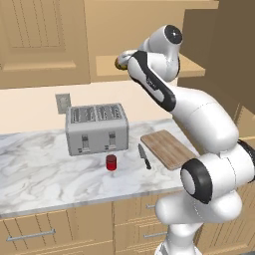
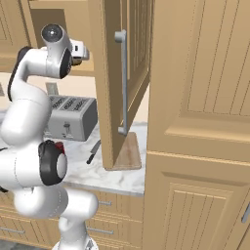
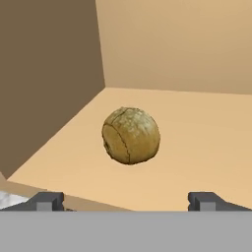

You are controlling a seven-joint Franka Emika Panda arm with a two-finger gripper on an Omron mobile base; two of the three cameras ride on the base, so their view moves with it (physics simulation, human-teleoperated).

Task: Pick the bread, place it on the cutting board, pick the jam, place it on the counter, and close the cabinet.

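A: Left base view. What's on the counter (image 1: pixel 40 164)?

B: Toaster (image 1: pixel 97 128) at the back. Jam (image 1: pixel 111 162) just in front of it, knife (image 1: pixel 144 156) between the jam and the cutting board (image 1: pixel 167 147). Board is bare. The arm reaches up to the cabinet shelf (image 1: pixel 107 67); a bit of the bread (image 1: pixel 120 63) peeks out behind the wrist.

A: Right base view?

B: Cabinet door (image 2: pixel 124 73) hangs open over the board's end, bar handle (image 2: pixel 122 83) facing us.

A: Hand view?

B: Bread sits alone on the shelf floor, side wall to its left, back wall well behind. Gripper (image 3: pixel 126 201) spread wide, fingertips (image 3: pixel 47 201) short of the roll, holding nothing.
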